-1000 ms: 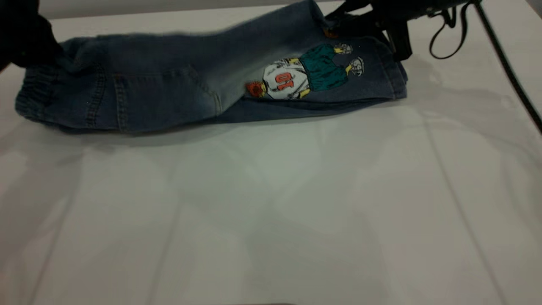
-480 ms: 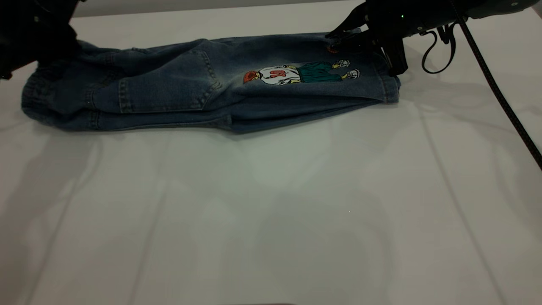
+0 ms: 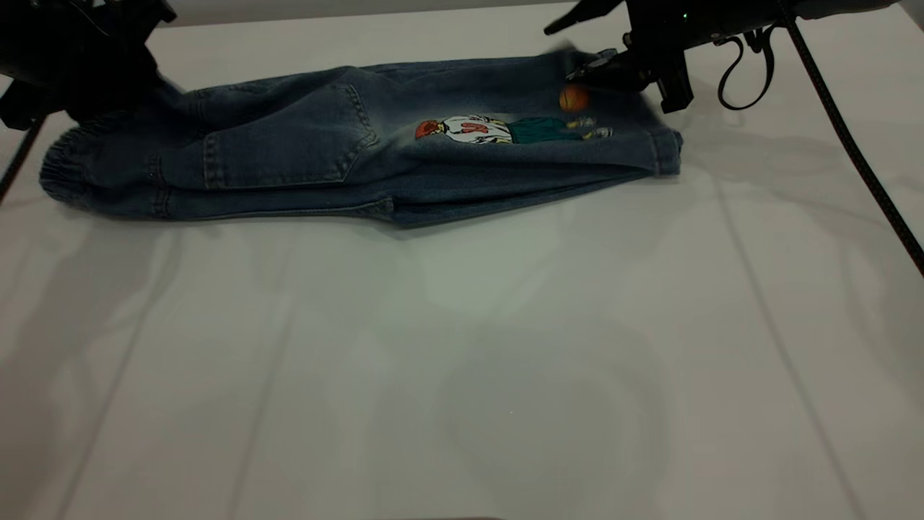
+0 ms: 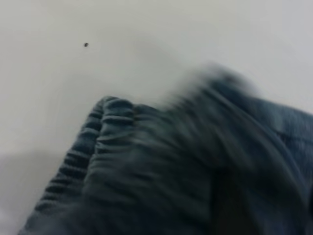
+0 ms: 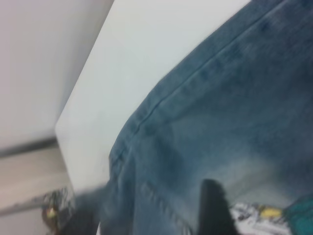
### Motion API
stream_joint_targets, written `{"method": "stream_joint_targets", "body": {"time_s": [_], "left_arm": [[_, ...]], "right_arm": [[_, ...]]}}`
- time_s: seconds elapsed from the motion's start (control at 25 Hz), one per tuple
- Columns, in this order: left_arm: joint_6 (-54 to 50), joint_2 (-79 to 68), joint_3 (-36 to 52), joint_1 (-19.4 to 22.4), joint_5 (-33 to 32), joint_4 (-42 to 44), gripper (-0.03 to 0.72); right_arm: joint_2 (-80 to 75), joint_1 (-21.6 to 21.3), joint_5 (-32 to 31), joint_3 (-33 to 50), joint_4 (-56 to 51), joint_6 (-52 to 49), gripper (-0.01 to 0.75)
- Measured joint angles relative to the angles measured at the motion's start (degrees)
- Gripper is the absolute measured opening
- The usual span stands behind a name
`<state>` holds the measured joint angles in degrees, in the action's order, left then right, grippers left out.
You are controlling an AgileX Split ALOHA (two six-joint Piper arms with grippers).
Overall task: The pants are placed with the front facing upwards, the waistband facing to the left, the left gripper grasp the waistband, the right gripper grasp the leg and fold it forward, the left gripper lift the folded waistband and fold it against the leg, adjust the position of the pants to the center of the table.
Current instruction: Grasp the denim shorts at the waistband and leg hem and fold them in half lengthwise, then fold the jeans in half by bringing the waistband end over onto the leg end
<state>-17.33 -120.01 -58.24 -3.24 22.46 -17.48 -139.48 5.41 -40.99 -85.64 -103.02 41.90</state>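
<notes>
The blue denim pants (image 3: 346, 155) lie folded lengthwise along the far part of the white table (image 3: 462, 347), with a back pocket and a cartoon print facing up. The ruffled waistband (image 3: 61, 162) is at the left end and also fills the left wrist view (image 4: 105, 147). My left gripper (image 3: 162, 47) hovers just above that end, jaws apart, with the denim blurred against one dark finger (image 4: 229, 205). My right gripper (image 3: 567, 50) hangs open above the leg (image 3: 650, 144) at the right end, holding nothing. One of its fingers (image 5: 212, 205) shows over the denim.
The right arm's thin looped cable (image 3: 743, 72) and a long black cable (image 3: 852, 144) cross the table's far right side. The left arm's cable (image 3: 18, 162) hangs past the left edge. The table's far edge (image 5: 83, 98) runs close behind the pants.
Both grippers brought the lifted far edge of the folded pants down onto the table. The right gripper opened and let go of the leg. The waistband settled on the table.
</notes>
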Motion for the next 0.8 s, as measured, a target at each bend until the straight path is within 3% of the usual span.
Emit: {"method": "stream_joint_targets", "body": {"time_s": [0.12, 0.24, 0.52, 0.8], "left_arm": [[1.63, 1.23, 0.0, 0.11, -2.72, 1.5, 0.505], [5.42, 4.18, 0.0, 0.89, -8.94, 2.56, 0.572], [13.84, 12.18, 0.0, 6.11, -29.58, 3.12, 0.561], [17.33, 11.81, 0.0, 13.39, -36.16, 3.24, 0.557]], "right_arm": [[0.0, -0.05, -3.21, 0.0, 0.0, 2.98, 0.491], [0.68, -0.05, -6.13, 0.0, 0.14, 7.05, 0.551], [4.66, -0.05, -14.4, -0.17, 0.79, 13.65, 0.571], [4.74, 3.29, -16.16, -0.22, 11.22, 13.79, 0.572]]}}
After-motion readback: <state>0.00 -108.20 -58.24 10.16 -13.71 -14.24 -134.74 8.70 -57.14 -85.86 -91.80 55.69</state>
